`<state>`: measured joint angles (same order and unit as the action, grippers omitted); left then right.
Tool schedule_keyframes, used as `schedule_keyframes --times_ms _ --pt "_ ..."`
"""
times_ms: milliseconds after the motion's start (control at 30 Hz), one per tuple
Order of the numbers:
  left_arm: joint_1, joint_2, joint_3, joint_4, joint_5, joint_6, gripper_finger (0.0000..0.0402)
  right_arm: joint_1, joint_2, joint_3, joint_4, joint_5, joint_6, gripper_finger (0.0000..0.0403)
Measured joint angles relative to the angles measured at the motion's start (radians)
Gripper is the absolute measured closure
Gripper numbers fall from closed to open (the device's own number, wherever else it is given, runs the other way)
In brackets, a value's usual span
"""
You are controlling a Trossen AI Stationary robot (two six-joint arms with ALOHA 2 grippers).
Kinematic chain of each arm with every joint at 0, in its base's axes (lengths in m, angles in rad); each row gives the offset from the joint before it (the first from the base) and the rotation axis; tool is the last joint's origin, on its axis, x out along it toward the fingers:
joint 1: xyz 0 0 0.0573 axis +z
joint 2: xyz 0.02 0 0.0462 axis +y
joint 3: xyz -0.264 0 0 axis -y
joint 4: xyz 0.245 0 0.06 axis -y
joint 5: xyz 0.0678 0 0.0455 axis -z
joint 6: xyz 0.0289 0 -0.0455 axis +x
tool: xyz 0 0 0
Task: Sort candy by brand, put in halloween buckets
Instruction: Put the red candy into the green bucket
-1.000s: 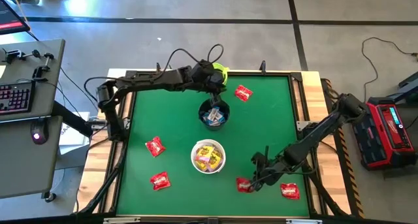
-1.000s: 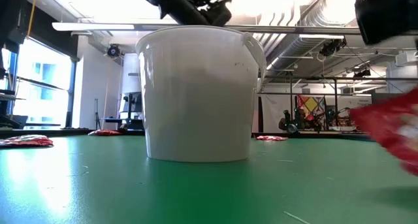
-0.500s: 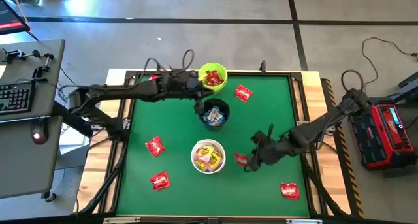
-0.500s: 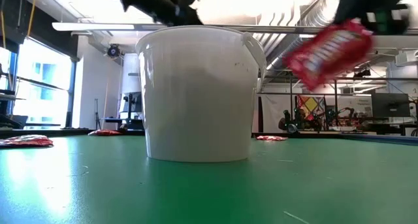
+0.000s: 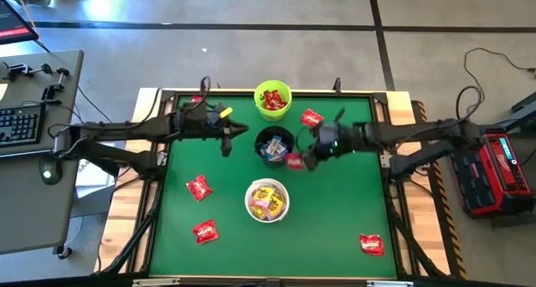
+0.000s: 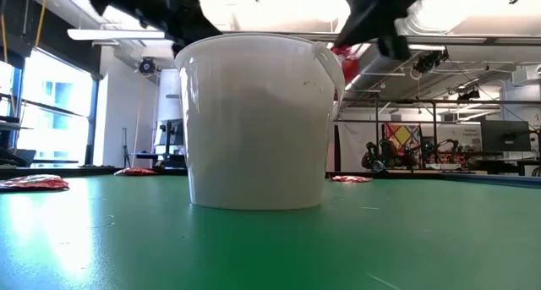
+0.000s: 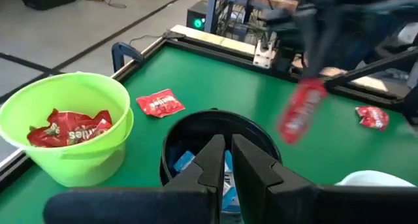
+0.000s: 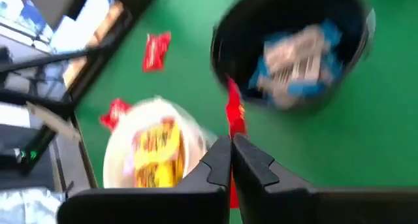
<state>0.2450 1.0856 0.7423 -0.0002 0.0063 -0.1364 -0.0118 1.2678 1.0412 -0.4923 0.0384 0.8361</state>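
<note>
**Red packet in transit toward the green pail**

My right pincer point(image 5: 299, 156) is pinched closed on a flat, shiny red wrapped packet point(image 5: 294, 161), which hangs in the air just beside the round black bucket point(image 5: 274, 145). That bucket holds the small blue-and-white packets point(image 8: 297, 57), so it is the wrong home for this one. The lime green plastic pail point(image 7: 68, 136) already holds crinkly red packets, so I judge the carry is under way and the drop is not yet made. The next move calls for passing the black rim, reaching over the green pail, and only then parting my fingers.

The white translucent pail point(image 5: 267, 200) holds glossy yellow packets. Loose red packets point(image 5: 199, 187) lie on the green felt table point(image 5: 335, 237).

My left pincer point(image 5: 227, 135) waits near the black bucket, fingers together, holding nothing.
</note>
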Motion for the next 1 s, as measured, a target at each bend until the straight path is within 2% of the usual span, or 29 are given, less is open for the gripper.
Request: schedule_keyframes --times_ms 267,467,633,1000 --pt "-0.024 -0.116 -0.089 0.001 -0.087 -0.051 0.0383 -0.252 0.018 0.0 0.153 -0.082 -0.147 0.0403" --pt "-0.024 -0.136 -0.124 -0.003 -0.099 -0.084 0.0383 -0.394 0.106 0.0 0.284 -0.161 -0.19 0.0403" --pt "-0.024 -0.129 -0.125 -0.003 -0.101 -0.082 0.0383 -0.482 0.193 0.0 0.472 -0.249 -0.182 0.0403" --pt "-0.024 -0.129 -0.125 -0.001 -0.124 -0.08 0.0383 -0.616 0.343 0.0 0.697 -0.299 -0.17 0.0403"
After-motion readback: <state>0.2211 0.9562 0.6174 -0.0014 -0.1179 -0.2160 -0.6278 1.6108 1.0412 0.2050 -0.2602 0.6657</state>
